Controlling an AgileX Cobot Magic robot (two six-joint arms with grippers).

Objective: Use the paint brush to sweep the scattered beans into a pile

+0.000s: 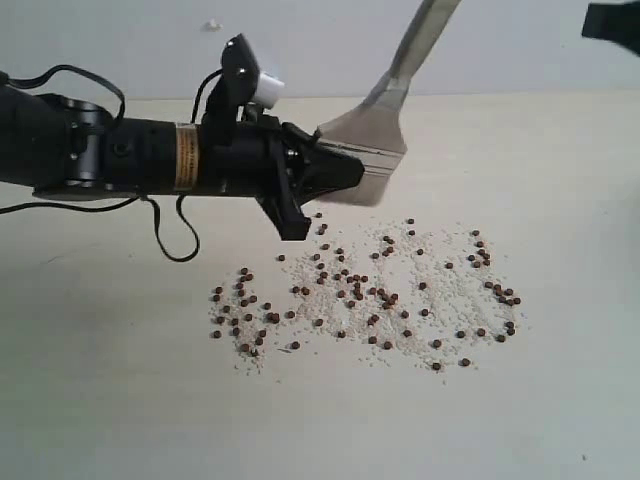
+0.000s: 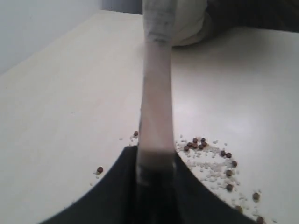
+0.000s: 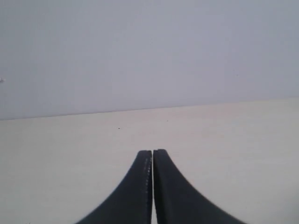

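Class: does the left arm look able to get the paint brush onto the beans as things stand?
Probably yes. The left gripper holds the paint brush right beside the beans, and nothing stands between them.

Left end effector [image 1: 345, 172] reaches in horizontally, clamped; right end effector [image 3: 153, 179] pressed closed.

Exterior: raised, looking down across bench [image 1: 90, 420] toward far wall [image 1: 120, 50]. Left wrist: close, low, sighting along brush [image 2: 156, 107] over beans [image 2: 205, 158]; both shared with exterior. Right wrist: high over bench, past jaws, facing wall.
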